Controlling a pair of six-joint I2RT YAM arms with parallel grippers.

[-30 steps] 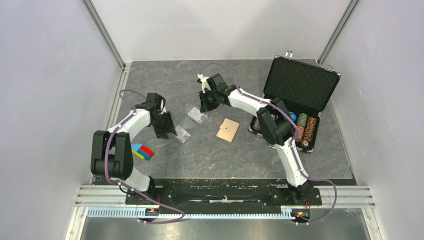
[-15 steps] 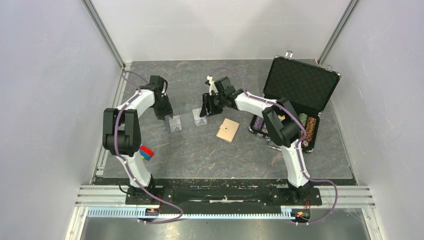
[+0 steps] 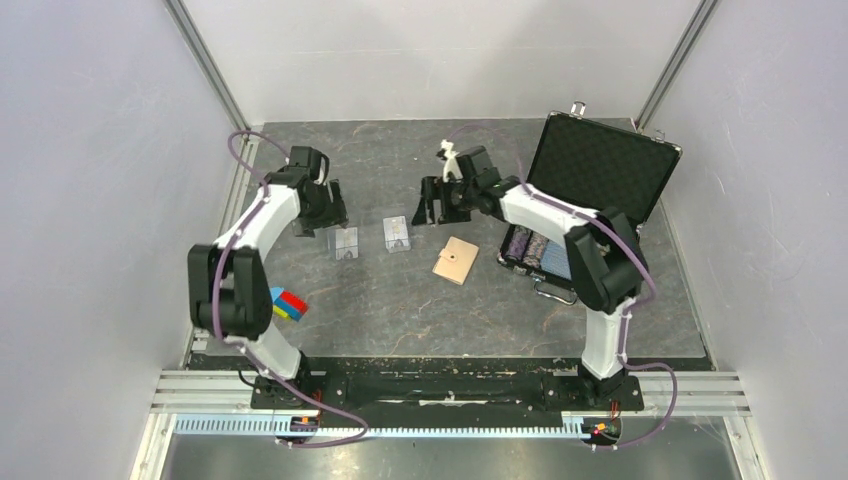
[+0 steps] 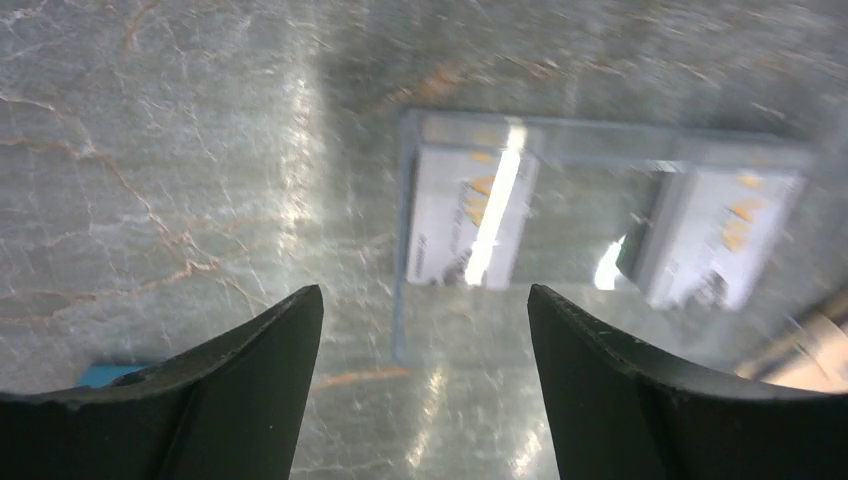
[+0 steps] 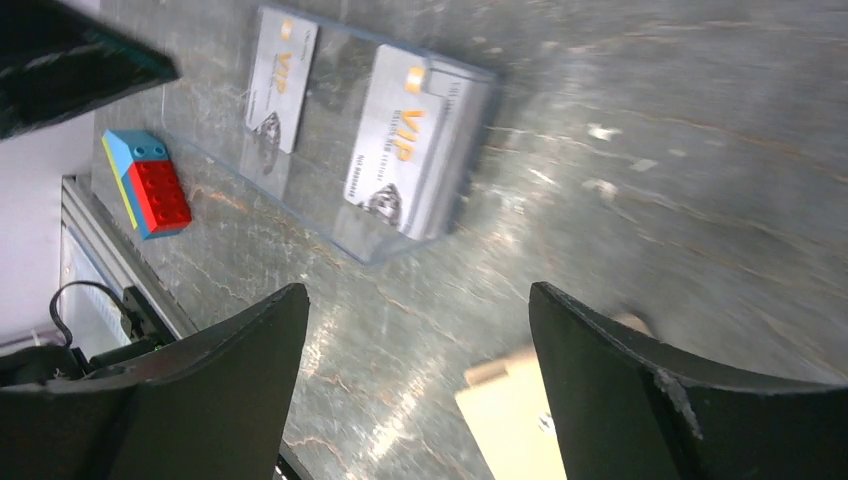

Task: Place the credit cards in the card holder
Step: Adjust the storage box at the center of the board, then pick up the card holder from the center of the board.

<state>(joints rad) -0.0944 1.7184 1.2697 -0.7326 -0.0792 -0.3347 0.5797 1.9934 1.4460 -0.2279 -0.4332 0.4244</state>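
Fingers [image 4: 250, 390] of the left gripper [image 4: 422, 300] stand wide apart and grip nothing; the right gripper [image 5: 418, 295] is likewise spread and empty. In the top view, one credit card [image 3: 343, 242] and a second credit card [image 3: 397, 233] lie side by side left of centre, just below both grippers. Closed, the tan snap-closed wallet [image 3: 456, 260] lies flat near centre, lower right of them, not touching.
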